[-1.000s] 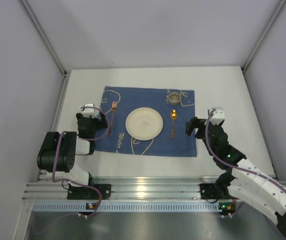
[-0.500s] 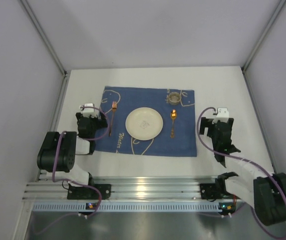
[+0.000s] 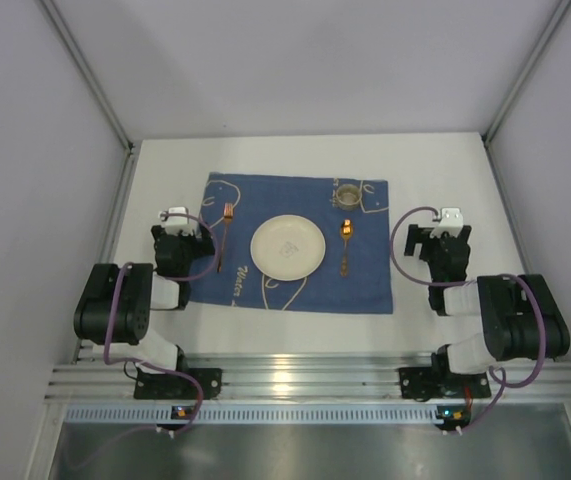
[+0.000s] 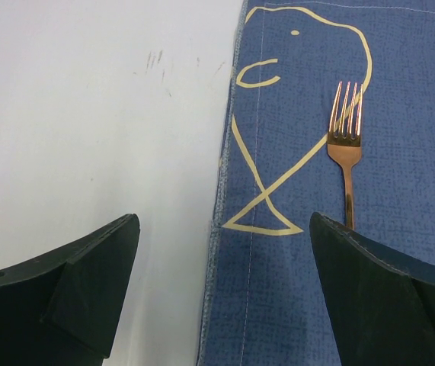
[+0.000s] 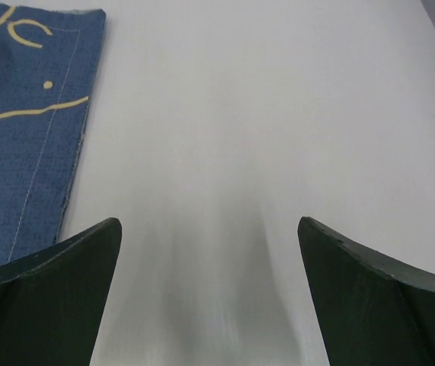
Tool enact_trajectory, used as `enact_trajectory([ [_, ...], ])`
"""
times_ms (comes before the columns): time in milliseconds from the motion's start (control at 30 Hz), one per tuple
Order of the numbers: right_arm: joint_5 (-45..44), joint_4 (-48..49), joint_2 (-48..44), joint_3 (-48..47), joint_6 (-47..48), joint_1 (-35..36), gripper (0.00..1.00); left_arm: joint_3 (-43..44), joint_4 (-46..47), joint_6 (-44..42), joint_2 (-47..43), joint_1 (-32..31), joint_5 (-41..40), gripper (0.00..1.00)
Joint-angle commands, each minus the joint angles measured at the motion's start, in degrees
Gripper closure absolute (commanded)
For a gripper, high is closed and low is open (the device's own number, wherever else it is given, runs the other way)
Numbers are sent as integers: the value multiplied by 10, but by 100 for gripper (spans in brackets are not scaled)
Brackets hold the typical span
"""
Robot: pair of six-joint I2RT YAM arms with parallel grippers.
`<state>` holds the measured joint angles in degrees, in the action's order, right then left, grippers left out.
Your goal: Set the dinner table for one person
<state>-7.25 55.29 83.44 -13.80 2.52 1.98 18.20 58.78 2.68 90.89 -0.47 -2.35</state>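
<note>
Folding back from the spoon (image 3: 345, 240) toward the right edge of the white surface (image 3: 445, 170), the right hand (image 5: 208, 229) is hovering wide open and empty beside the blue placemat (image 3: 235, 285); the left hand (image 4: 223, 221) is staying open and empty near the fork (image 4: 346, 137).

A blue placemat (image 3: 365, 282) bears a plate (image 3: 287, 247), fork (image 3: 225, 230), spoon (image 3: 345, 246) and cup (image 3: 348, 193).

Both arms sit folded low, left gripper (image 4: 223, 221) and right gripper (image 5: 209, 223) spread wide, empty
</note>
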Motion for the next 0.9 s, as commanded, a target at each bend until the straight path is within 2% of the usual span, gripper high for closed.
enact_trajectory([
  [0, 40, 97, -11, -11, -10, -7, 0, -2, 44, 2, -6, 0, 11, 1],
  [33, 49, 118, -1, -9, -13, -11, 0, -1, 44, 2, -5, 0, 11, 2],
  [867, 51, 108, -4, -11, -13, -14, 0, -2, 44, 2, -5, 0, 11, 1],
])
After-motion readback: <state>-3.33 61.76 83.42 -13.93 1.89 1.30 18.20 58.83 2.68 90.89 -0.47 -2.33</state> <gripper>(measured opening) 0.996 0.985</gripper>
